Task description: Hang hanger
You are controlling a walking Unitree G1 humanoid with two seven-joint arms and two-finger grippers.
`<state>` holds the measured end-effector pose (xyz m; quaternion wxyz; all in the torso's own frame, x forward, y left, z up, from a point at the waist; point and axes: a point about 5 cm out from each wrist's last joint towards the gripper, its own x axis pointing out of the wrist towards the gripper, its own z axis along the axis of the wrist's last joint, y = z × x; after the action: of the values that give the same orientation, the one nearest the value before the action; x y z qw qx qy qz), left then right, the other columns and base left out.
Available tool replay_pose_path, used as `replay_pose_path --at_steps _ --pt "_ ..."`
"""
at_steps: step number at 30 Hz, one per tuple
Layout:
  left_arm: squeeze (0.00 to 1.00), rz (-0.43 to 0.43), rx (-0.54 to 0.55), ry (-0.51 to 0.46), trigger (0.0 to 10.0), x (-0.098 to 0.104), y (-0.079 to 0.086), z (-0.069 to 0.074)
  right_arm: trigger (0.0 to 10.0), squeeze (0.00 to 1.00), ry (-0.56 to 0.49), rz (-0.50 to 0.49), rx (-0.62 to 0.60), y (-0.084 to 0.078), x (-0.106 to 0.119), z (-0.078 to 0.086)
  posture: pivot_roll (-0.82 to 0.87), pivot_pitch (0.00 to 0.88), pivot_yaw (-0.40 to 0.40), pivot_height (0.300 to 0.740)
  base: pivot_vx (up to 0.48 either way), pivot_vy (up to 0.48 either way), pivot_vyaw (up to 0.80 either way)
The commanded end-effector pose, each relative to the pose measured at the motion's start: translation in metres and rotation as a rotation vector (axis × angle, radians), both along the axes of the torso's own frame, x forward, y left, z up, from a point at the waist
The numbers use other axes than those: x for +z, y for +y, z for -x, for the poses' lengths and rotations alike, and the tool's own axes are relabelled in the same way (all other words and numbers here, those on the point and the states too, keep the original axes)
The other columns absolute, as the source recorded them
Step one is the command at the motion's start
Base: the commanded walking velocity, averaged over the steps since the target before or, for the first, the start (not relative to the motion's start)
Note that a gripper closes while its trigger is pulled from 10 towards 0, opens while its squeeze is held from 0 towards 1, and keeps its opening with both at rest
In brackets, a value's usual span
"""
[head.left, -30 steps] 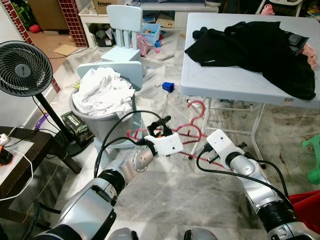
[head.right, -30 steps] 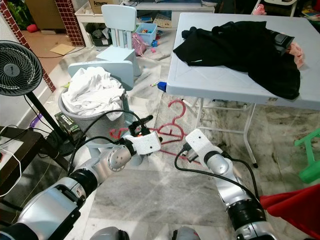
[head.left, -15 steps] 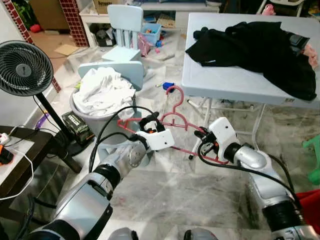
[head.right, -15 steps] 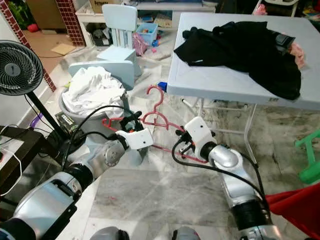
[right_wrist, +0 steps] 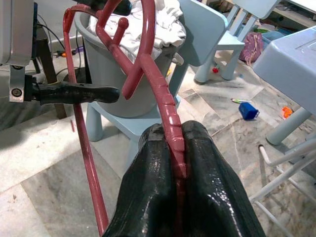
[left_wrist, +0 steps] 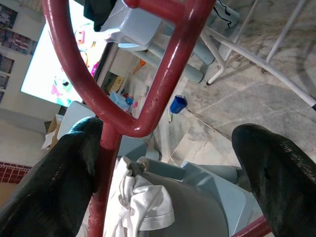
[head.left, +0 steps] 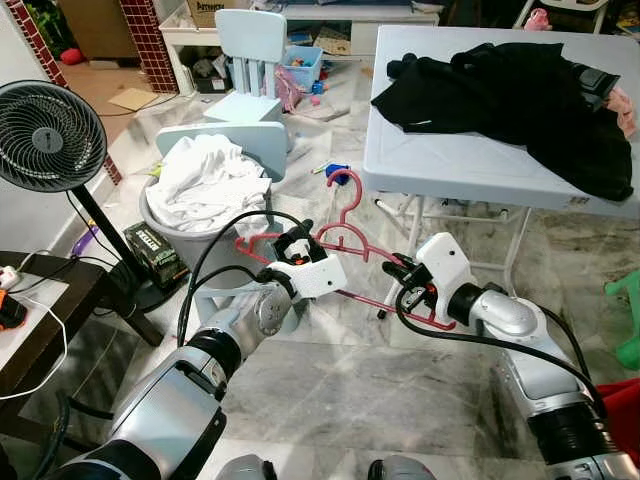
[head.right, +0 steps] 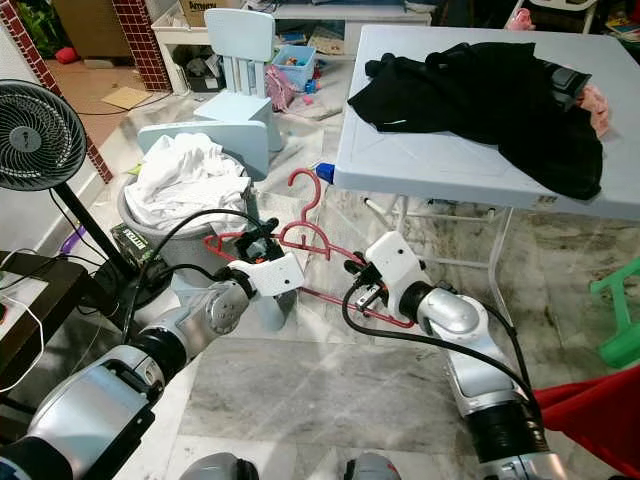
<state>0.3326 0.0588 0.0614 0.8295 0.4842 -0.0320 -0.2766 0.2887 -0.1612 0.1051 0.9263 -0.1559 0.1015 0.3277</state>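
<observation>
A red plastic hanger (head.left: 340,238) hangs in the air in front of me, hook (head.left: 347,186) uppermost, below the near edge of the white folding table (head.left: 460,165). My right gripper (head.left: 397,272) is shut on one sloping arm of it; in the right wrist view the ridged red bar (right_wrist: 165,106) runs out from between the closed fingers (right_wrist: 154,187). My left gripper (head.left: 294,243) is at the hanger's other end. Its two fingers (left_wrist: 54,187) stand wide open, with a red bar (left_wrist: 160,89) of the hanger between them, close to one finger.
Black clothes (head.left: 520,95) lie heaped on the table. A grey basket (head.left: 190,240) of white laundry stands at the left beside pale blue child chairs (head.left: 245,70). A standing fan (head.left: 50,135) and a dark side table (head.left: 40,320) are at far left, and a green chair (head.left: 628,315) at right.
The hanger is still held in the air. The right gripper rose, and the hanger's hook now points up towards the table edge.
</observation>
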Motion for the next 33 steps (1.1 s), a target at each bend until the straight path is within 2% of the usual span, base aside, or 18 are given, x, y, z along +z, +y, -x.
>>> replay_pose_path --at_steps 1,9,14,15,16,17,18,19,20,21,24,25,26,27,28,33 --pt "0.0 -0.051 -0.044 0.064 10.0 -0.014 -0.004 0.01 0.0 0.0 -0.175 -0.103 0.047 0.015 0.042 -0.007 -0.09 0.0 0.035 0.74 0.0 0.0 0.0" --pt "0.0 -0.052 -0.082 0.045 10.0 -0.011 -0.009 0.01 0.0 0.0 -0.154 -0.075 0.066 0.018 0.036 -0.007 -0.09 0.0 0.04 0.74 0.0 0.0 0.0" --pt "0.0 -0.022 -0.052 0.038 10.0 -0.009 -0.01 0.008 0.0 0.0 -0.143 -0.069 0.084 0.023 0.032 -0.005 -0.09 0.0 0.036 0.74 0.0 0.0 0.0" --pt "0.11 -0.008 -0.045 0.037 10.0 -0.007 -0.01 0.007 0.0 0.0 -0.143 -0.069 0.085 0.023 0.032 -0.005 -0.09 0.0 0.036 0.74 0.0 0.0 0.0" --pt "0.58 0.005 -0.04 0.037 10.0 -0.005 -0.01 0.006 0.0 0.0 -0.143 -0.069 0.086 0.024 0.032 -0.005 -0.09 0.0 0.036 0.74 0.0 0.0 0.0" --pt "0.92 0.006 -0.045 0.032 10.0 -0.004 -0.011 0.005 0.0 0.0 -0.143 -0.07 0.086 0.024 0.032 -0.005 -0.09 0.0 0.036 0.74 0.0 0.0 0.0" --pt "0.86 -0.001 -0.05 0.021 10.0 -0.003 -0.012 0.005 0.0 0.0 -0.144 -0.07 0.087 0.024 0.032 -0.005 -0.09 0.0 0.036 0.74 0.0 0.0 0.0" --pt "0.73 -0.007 -0.048 0.005 10.0 -0.002 -0.012 0.004 0.0 0.0 -0.144 -0.07 0.087 0.025 0.032 -0.005 -0.09 0.0 0.036 0.74 0.0 0.0 0.0" --pt "0.52 -0.01 -0.047 -0.001 10.0 -0.001 -0.012 0.004 0.0 0.0 -0.143 -0.069 0.088 0.025 0.032 -0.005 -0.09 0.0 0.036 0.74 0.0 0.0 0.0" --pt "0.0 -0.016 -0.044 -0.009 10.0 0.0 -0.011 0.003 0.0 0.0 -0.142 -0.068 0.086 0.025 0.031 -0.004 -0.09 0.0 0.038 0.74 0.0 0.0 0.0" --pt "0.0 -0.002 -0.036 -0.005 10.0 0.001 -0.011 0.002 0.0 0.0 -0.138 -0.065 0.082 0.025 0.029 -0.004 -0.09 0.0 0.041 0.74 0.0 0.0 0.0" --pt "0.12 0.01 -0.036 0.001 10.0 0.001 -0.011 0.002 0.0 0.0 -0.138 -0.061 0.08 0.024 0.028 -0.004 -0.09 0.0 0.041 0.74 0.0 0.0 0.0" --pt "0.82 0.026 -0.035 0.003 10.0 0.003 -0.012 0.001 0.0 0.0 -0.137 -0.059 0.076 0.024 0.027 -0.003 -0.09 0.0 0.041 0.74 0.0 0.0 0.0" --pt "1.0 0.029 -0.038 0.002 10.0 0.004 -0.012 0.0 0.0 0.0 -0.137 -0.058 0.075 0.024 0.027 -0.003 -0.09 0.0 0.042 0.74 0.0 0.0 0.0" --pt "1.0 0.041 -0.036 0.004 10.0 0.005 -0.013 0.0 0.0 0.0 -0.138 -0.055 0.072 0.024 0.027 -0.003 -0.09 0.0 0.042 0.74 0.0 0.0 0.0" --pt "1.0 0.035 0.009 -0.132 10.0 0.02 -0.012 -0.009 0.0 0.0 -0.163 -0.028 0.053 0.024 0.03 -0.008 -0.09 0.0 0.044 0.74 0.0 0.0 0.0"
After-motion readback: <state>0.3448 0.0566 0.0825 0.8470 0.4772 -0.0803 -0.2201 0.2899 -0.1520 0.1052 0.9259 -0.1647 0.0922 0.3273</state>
